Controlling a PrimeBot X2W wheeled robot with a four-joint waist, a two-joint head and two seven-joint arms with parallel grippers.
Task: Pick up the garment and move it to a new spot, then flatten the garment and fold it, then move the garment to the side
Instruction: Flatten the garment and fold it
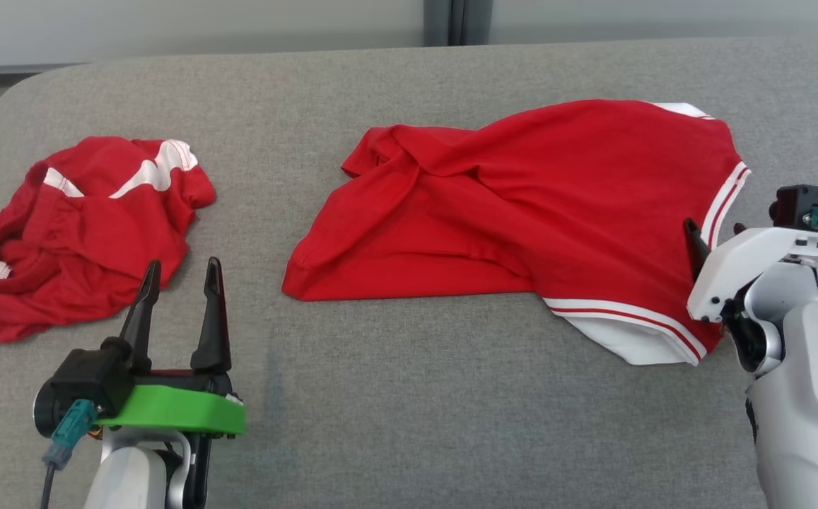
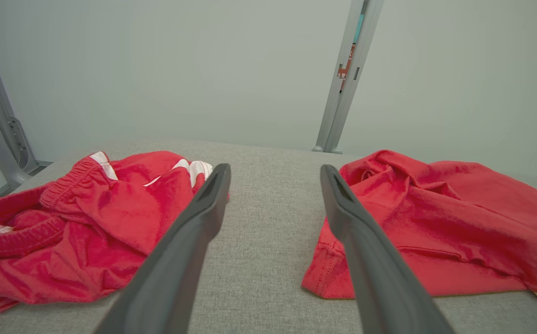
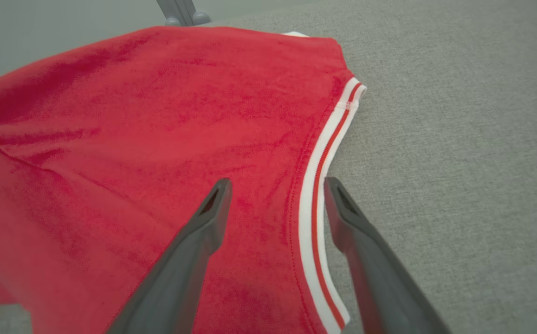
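Surface: grey fabric-covered counter [image 1: 409, 396], carrying two garments well apart.
Task item: large red cloth garment with white, red-striped trim [image 1: 522, 205]. It lies spread but rumpled at centre-right of the counter, with a white underside showing at its near right corner.
Other item: crumpled red garment with white stripes and an elastic waistband [image 1: 76, 233], at the left end.
Head view: shows both garments and both grippers together.
Left wrist view: adds a grey metal post [image 2: 347, 74] against the pale wall behind the counter.
Right wrist view: shows the trim stitching close up.
Left gripper [image 1: 182, 272]: fingers spread wide, holding nothing, over bare counter between the two garments.
Right gripper [image 3: 275, 183]: fingers apart, holding nothing, straddling the striped trim — one over red cloth, the other over bare counter just beside the edge. Whether they touch cannot be told.
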